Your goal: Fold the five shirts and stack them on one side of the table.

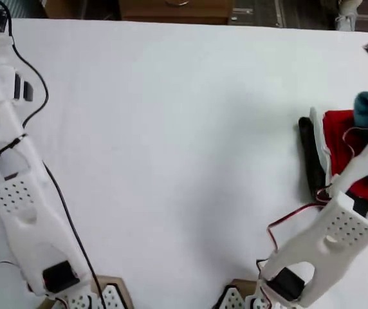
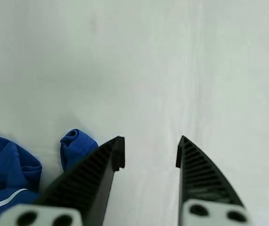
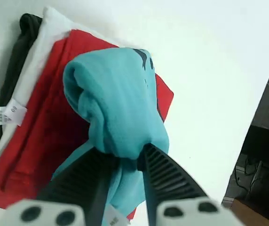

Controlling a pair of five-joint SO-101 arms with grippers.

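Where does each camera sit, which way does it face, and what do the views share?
High view: fixed above the table, looking down on the left arm, the right arm and the stack of shirts.
Left wrist view: on the left wrist, looking past the open left hand at the table and a blue shirt.
Right wrist view: on the right wrist, looking past the right hand, shut on the teal shirt, onto the stack.
Shared: the high and right wrist views both show the stack and the teal shirt.

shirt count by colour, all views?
black shirt: 1
white shirt: 1
red shirt: 1
teal shirt: 1
blue shirt: 1
Total: 5
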